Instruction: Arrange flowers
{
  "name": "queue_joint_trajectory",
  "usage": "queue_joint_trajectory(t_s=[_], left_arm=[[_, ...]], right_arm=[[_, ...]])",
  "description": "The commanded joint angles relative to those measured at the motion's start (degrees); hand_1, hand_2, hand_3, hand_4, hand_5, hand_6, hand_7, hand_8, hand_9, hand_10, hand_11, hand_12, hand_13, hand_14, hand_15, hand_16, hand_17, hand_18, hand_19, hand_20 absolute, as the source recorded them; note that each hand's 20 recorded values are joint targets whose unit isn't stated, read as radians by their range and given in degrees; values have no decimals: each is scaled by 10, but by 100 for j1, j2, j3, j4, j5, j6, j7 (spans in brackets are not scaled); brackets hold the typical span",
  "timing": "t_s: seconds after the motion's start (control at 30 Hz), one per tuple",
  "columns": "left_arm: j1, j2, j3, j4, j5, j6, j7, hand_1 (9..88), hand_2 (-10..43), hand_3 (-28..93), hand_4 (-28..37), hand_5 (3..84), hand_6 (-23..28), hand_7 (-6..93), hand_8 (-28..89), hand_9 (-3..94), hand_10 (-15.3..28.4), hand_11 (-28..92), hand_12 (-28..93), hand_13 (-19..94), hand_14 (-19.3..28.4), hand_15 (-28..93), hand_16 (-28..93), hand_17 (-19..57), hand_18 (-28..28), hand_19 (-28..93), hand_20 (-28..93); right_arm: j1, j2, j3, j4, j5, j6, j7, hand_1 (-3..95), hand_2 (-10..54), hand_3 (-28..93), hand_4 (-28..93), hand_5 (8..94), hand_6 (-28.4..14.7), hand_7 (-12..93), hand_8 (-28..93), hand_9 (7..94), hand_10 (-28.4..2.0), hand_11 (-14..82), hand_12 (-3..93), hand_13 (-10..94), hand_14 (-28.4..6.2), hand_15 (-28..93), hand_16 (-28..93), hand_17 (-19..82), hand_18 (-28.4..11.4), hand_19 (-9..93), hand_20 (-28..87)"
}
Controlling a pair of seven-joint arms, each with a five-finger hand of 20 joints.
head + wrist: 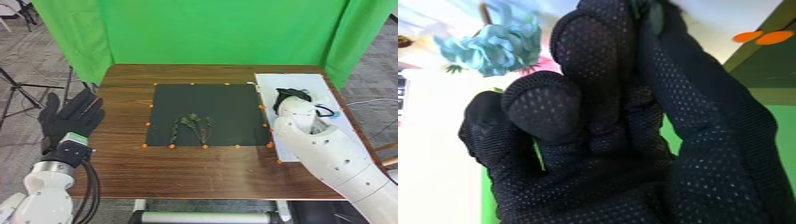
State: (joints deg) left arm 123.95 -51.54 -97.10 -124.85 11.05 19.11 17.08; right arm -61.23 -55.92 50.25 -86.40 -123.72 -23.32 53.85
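Observation:
My left hand [71, 120] is open at the table's left edge, its fingers straight. Over the white board [275, 85] on the right side lies my right hand [290, 94]. In the right wrist view the thumb and fingers of my right hand [598, 95] pinch a green stem [656, 19], mostly hidden by the glove. A light blue flower [500, 45] lies beyond the fingers, with a bit of pink flower [547, 64] beside it. Several green stems [192, 122] lie on the lower middle of the dark mat [213, 100], apart from both hands.
Orange markers [205, 146] line the dark mat's edges. The brown table [178, 175] extends in front of the mat and board. A green cloth [213, 35] hangs behind the table. Dark cables run along the left arm.

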Motion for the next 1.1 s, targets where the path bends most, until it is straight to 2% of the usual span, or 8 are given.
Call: queue_joint_trajectory(t_s=[0.03,0.17,0.23,0.3,0.47,0.6,0.8,1.1], left_arm=[[46,-29,-18,7,-14,-24,9,246,156,695,-283,406,81,162,-90,309,138,218,86,195,125,329,-114,-53,88,276,63],[112,-30,-44,-20,-29,-12,65,246,156,696,-283,406,81,161,-90,310,138,220,86,195,125,328,-115,-53,88,276,63],[141,-83,-89,-32,35,1,12,246,156,695,-283,406,81,161,-90,310,138,219,85,194,125,328,-115,-53,88,275,63],[190,-80,-118,-42,41,16,48,246,156,695,-283,406,81,161,-91,310,138,219,85,194,125,328,-115,-53,88,275,63],[268,-45,-143,-69,-10,29,130,246,155,696,-283,406,81,160,-90,310,138,217,84,194,125,327,-114,-53,88,275,63],[232,-62,-101,-49,36,7,46,247,155,695,-283,406,80,161,-90,309,138,217,86,194,124,326,-114,-53,88,276,63],[211,-58,-40,-35,20,-1,32,247,155,694,-283,405,80,160,-90,309,138,217,86,193,124,328,-115,-54,88,276,63],[71,-43,75,15,40,-9,16,247,155,695,-283,404,78,162,-90,307,138,216,85,192,123,325,-114,-54,88,277,63]], right_arm=[[-787,158,-112,60,-40,280,-182,560,-95,693,-252,764,-17,373,215,860,-101,361,464,816,-91,651,371,518,-239,932,503],[-1111,422,315,-598,-175,734,-243,560,-95,706,-247,762,-18,376,224,862,-100,353,473,818,-90,649,374,520,-240,932,504],[-1342,577,524,-995,-373,1018,-369,559,-95,708,-245,761,-17,378,227,863,-100,351,476,818,-90,648,375,520,-240,932,504],[-1531,733,606,-1330,-656,1432,-551,560,-95,709,-243,758,-17,380,229,863,-101,350,477,818,-90,648,376,521,-240,932,504],[-1850,871,788,-2065,-740,1722,-770,558,-95,712,-237,752,-19,389,232,863,-103,341,470,817,-92,642,377,517,-240,932,497],[-1954,752,849,-2438,-598,1807,-838,557,-95,714,-233,748,-21,395,230,864,-103,337,469,817,-93,640,376,517,-241,932,491],[-1989,91,957,-2478,93,1646,-638,553,-95,712,-227,748,-22,399,224,864,-103,336,466,817,-93,639,374,516,-241,932,486],[-2168,-603,746,-2347,-44,1431,-442,551,-95,709,-218,746,-26,402,221,863,-105,340,466,817,-94,640,372,519,-242,932,482]])
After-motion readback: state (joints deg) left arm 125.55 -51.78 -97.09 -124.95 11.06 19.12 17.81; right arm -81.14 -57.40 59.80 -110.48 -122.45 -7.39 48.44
